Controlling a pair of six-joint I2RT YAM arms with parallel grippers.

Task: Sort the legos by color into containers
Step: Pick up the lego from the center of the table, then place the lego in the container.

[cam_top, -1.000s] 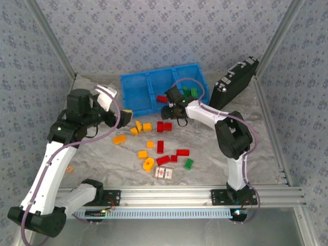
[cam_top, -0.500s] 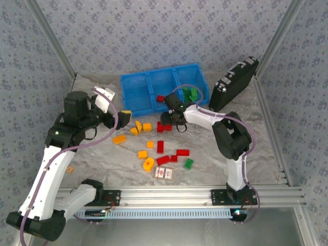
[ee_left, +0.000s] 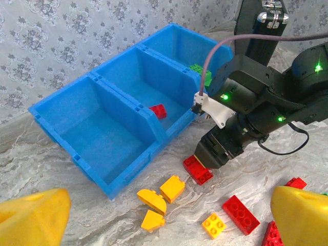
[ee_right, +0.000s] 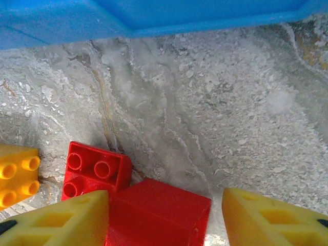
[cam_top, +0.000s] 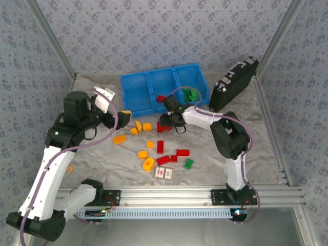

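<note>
Sorting barely begun: the tray (ee_left: 97,138) holds 1 red brick (ee_left: 158,110) and a few green bricks (cam_top: 190,94).
Most loose bricks (cam_top: 160,146) remain on the table; the right gripper (ee_right: 166,218) straddles a red block (ee_right: 154,200), jaws partly apart; the left gripper (ee_left: 166,218) gapes wide, empty.

The tray (ee_left: 105,141) was bright blue, the legos (ee_left: 241,215) red, green and yellow-orange, the counter (ee_right: 205,102) grey and marbled, the case (cam_top: 233,84) black, the walls (cam_top: 154,31) pale blue with flowers
</note>
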